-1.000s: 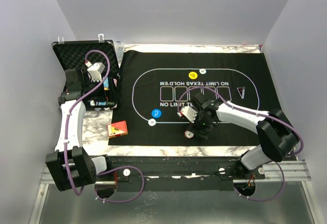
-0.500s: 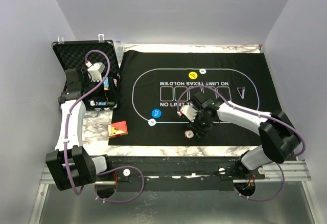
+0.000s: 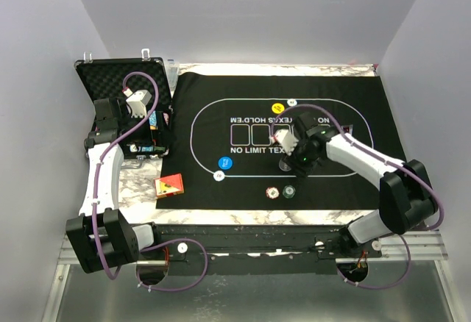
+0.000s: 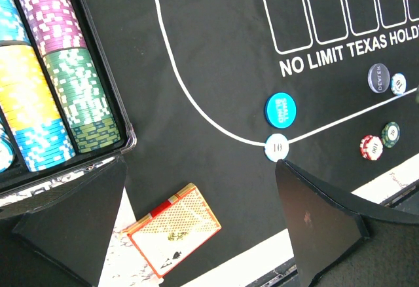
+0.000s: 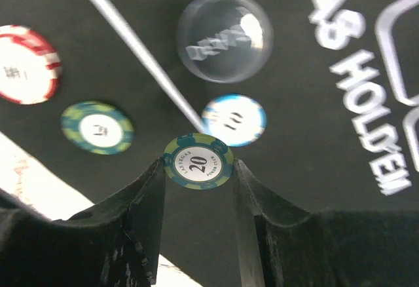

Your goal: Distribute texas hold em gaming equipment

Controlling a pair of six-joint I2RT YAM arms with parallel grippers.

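The right claw [image 5: 198, 169] is clamped on a green 20 chip [image 5: 198, 161], pinched by its edges between both fingertips above the black mat [image 5: 308, 189]. On the mat beneath lie a pale blue 10 chip [image 5: 234, 120], a dealer disc [image 5: 224, 37], a second green chip [image 5: 97, 127] and a red chip [image 5: 23, 64]. The left claw [image 4: 200, 166] gapes wide and holds nothing, above the card box [image 4: 175, 233] beside the case [image 4: 98, 159].

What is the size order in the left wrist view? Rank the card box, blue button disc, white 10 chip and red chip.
1. card box, clearly largest.
2. blue button disc.
3. white 10 chip and red chip: they look about alike, so neither ranks above the other.
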